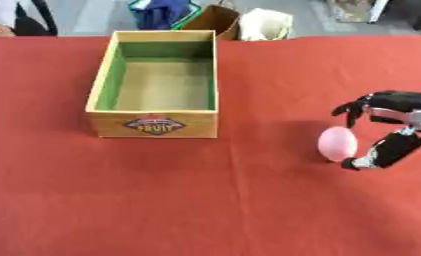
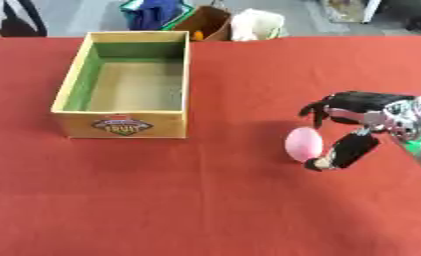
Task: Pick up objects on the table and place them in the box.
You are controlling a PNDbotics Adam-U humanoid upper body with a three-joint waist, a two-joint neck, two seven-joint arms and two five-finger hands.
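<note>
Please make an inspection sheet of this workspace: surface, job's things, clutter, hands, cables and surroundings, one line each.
Surface: red cloth table, flat.
Job's things: wooden box with a FRUIT label, open top, nothing seen inside; pink egg-shaped object on the cloth, right of the box.
Clutter: nothing seen on the table.
Hands: right hand beside the pink object, fingers above it, thumb low at its side, not closed on it; left hand not in view.
Cables: nothing seen.
Surroundings: bags and other items on the floor beyond the far edge.

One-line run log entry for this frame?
phase: reach | right hand: open, fingers round pink egg-shaped object, not closed on it | object: on red table | box: nothing visible inside | left hand: not in view
</note>
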